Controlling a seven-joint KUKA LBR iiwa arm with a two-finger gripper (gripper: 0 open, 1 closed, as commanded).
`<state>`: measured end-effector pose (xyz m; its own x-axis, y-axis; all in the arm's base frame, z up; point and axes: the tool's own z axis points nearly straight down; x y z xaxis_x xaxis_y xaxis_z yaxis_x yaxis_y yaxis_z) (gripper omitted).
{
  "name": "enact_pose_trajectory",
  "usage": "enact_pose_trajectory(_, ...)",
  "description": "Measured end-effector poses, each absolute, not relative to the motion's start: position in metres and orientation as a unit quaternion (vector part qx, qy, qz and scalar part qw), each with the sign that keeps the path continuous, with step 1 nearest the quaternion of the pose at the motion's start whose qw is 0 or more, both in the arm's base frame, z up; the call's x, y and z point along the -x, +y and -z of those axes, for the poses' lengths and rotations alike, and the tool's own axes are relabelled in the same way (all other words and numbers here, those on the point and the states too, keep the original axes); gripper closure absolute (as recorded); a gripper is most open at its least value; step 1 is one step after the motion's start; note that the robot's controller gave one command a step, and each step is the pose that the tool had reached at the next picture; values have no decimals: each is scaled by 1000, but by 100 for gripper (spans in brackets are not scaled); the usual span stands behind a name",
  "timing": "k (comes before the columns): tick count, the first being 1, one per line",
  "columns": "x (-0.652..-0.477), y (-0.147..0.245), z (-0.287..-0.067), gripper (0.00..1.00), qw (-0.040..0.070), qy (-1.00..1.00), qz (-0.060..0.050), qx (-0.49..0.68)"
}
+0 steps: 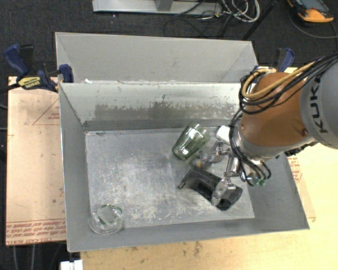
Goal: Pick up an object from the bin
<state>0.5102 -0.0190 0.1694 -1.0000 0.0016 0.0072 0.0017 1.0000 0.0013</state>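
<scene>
The gripper [224, 176] is low at the right side of the bin [135, 173], just beside a black object [201, 182]; whether it is apart or together I cannot tell.

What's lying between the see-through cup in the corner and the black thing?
Nothing. In the camera view the grey bin floor between the clear cup and the black thing is bare.

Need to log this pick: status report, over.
Gripper low at the bin's right, over a black object. Greenish glass lies tipped close beside it. Clear glass in near-left corner, well clear.
</scene>
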Motion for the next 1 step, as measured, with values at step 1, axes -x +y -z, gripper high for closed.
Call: enact_pose_trajectory(1, -512, -19, -173, 0, 0, -1000, 0, 0)
